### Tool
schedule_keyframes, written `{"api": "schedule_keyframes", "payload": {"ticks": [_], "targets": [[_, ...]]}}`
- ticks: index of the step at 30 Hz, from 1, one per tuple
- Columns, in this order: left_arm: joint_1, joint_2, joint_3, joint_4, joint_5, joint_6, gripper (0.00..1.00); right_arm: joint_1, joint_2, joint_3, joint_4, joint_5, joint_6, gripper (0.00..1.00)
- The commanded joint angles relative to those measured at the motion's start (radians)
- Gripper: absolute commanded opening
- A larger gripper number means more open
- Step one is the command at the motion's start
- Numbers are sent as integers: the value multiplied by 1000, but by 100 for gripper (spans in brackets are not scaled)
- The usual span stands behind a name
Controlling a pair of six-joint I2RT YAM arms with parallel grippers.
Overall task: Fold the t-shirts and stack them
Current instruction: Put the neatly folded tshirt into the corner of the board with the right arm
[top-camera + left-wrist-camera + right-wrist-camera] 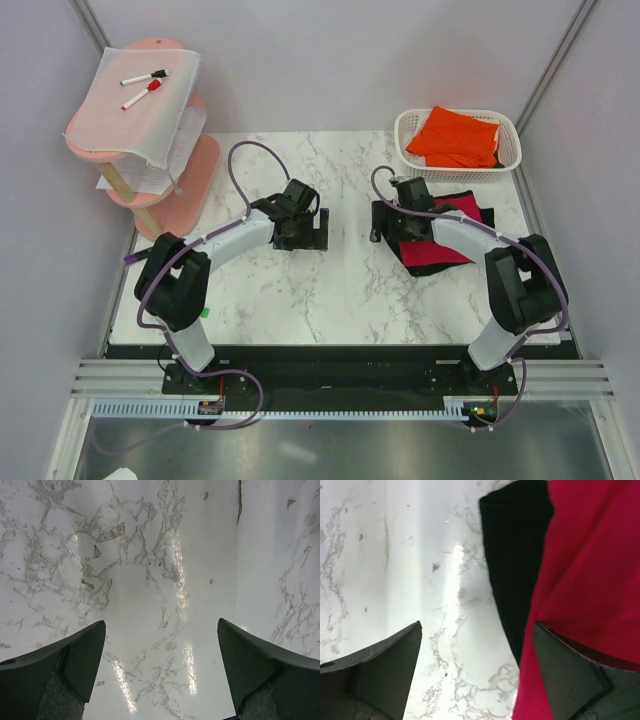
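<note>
Right wrist view: the right gripper (pixel 476 627), wide open and empty, hangs over the left edge of the red shirt (pixel 590 570) and black shirt (pixel 515 555) near the table's (pixel 340 290) right edge, nearer than the open, empty left gripper (pixel 161 622).

The white marble table (pixel 340 290) is gleaming under the lights, grey veins running all across it. At its far right corner a white plastic basket (pixel 404 140) is sitting. Off the far left corner a pink tiered stand (pixel 195 175) is standing, with a white sheet (pixel 140 115) draping over its top shelf. A black-capped marker (pixel 145 77) and a red-capped marker (pixel 141 95) are lying on it, close together. A small green tab (pixel 203 313) is sticking to the table's near left.
</note>
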Motion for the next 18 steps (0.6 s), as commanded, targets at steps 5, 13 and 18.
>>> {"api": "schedule_keyframes", "payload": {"ticks": [5, 13, 18], "targets": [[-1, 11, 9, 15, -18, 32, 100, 69, 183, 113, 68, -119, 20, 98], [-1, -15, -11, 9, -38, 34, 100, 65, 276, 174, -35, 77, 26, 98], [-1, -11, -6, 8, -41, 34, 100, 36, 261, 142, -104, 212, 44, 98]]}}
